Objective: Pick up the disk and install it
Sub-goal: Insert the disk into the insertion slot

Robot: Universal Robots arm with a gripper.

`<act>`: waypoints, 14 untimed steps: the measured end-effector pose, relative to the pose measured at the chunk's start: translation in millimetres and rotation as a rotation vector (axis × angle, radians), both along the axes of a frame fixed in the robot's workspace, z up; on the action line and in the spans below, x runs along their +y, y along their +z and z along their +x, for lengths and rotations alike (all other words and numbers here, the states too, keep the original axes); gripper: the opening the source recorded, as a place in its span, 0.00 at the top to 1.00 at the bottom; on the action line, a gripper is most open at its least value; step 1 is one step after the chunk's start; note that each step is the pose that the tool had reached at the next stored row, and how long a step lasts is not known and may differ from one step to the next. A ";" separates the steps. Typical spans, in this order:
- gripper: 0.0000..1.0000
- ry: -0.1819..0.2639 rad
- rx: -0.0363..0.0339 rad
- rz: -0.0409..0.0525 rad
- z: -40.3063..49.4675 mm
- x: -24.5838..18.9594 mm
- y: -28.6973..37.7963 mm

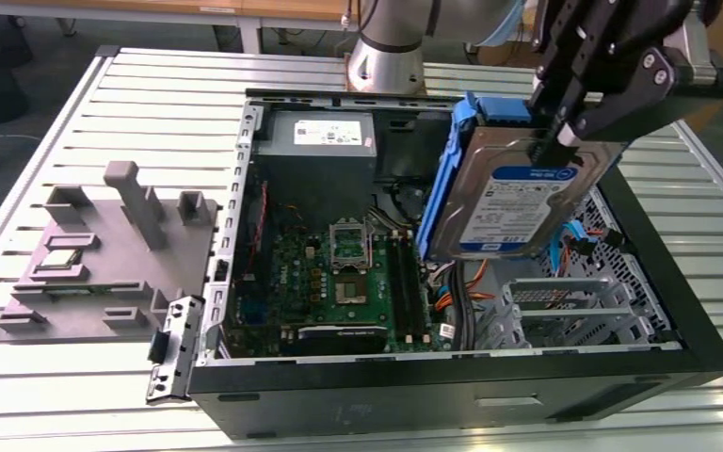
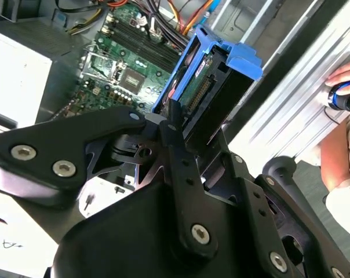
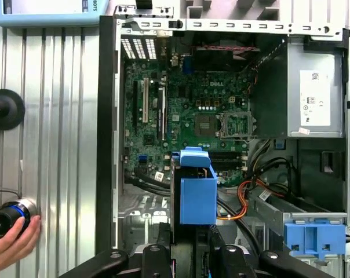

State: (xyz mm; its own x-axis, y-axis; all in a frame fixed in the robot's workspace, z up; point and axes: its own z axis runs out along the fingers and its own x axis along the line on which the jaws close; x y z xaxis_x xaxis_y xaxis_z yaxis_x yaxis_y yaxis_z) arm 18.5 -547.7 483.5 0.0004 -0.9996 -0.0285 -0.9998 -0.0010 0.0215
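Observation:
The disk [image 1: 519, 202] is a silver-grey drive with a blue-and-white label and blue side rails. It hangs upright, tilted, above the open computer case [image 1: 663, 282], over the case's side toward the exterior view's right. My gripper [image 1: 550, 149] is shut on its upper edge. In the second wrist view the black fingers [image 2: 174, 124] clamp the disk [image 2: 212, 92] at its connector end. In the first wrist view the disk [image 3: 197, 194] stands edge-on just past the gripper [image 3: 189, 252], over the case floor beside the motherboard [image 3: 192, 110].
Inside the case are a power supply [image 1: 324, 141], orange cables [image 1: 462, 282] and a metal drive cage [image 1: 569, 306]. A bare blue bracket [image 3: 314, 237] sits in the case. A grey fixture [image 1: 110, 245] lies on the exterior view's left. A hand [image 3: 13, 243] holds a device on the table.

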 end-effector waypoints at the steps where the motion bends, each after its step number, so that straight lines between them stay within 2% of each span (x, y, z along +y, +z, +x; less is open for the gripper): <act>1: 0.65 0.000 0.0000 0.0001 0.5 -1.9 -0.1; 8: 0.65 0.000 0.0000 0.0001 4.5 -13.9 -0.2; 11: 0.65 0.000 0.0000 0.0000 9.6 -15.4 -0.3; 14: 0.65 0.000 0.0004 0.0001 19.5 -16.3 -0.6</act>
State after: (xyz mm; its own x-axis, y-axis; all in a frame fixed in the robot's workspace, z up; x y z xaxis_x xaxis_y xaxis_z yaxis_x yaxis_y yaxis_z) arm 38.0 -564.0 482.9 0.0000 -0.9996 -0.0286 -0.9998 -0.0006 0.0219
